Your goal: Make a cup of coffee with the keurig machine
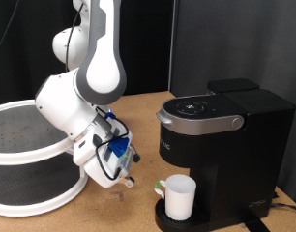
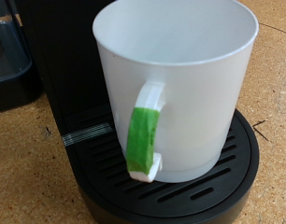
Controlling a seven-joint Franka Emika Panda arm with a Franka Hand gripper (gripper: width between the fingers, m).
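The cup (image 1: 179, 196) is a plain white mug standing upright on the round black drip tray (image 1: 162, 218) of the keurig machine (image 1: 221, 135), under the brew head. The machine's lid is down. In the wrist view the cup (image 2: 180, 84) fills the frame, its handle (image 2: 143, 131) faces the camera with a green strip on it, and it stands on the slotted tray (image 2: 232, 177). My gripper (image 1: 125, 177) hangs low over the table on the exterior view's left of the cup, apart from it. Nothing shows between its fingers, which do not appear in the wrist view.
A white two-tier round rack (image 1: 27, 155) stands at the exterior view's left, close behind the arm. The wooden table (image 1: 119, 208) runs under the gripper. A dark backdrop stands behind the machine.
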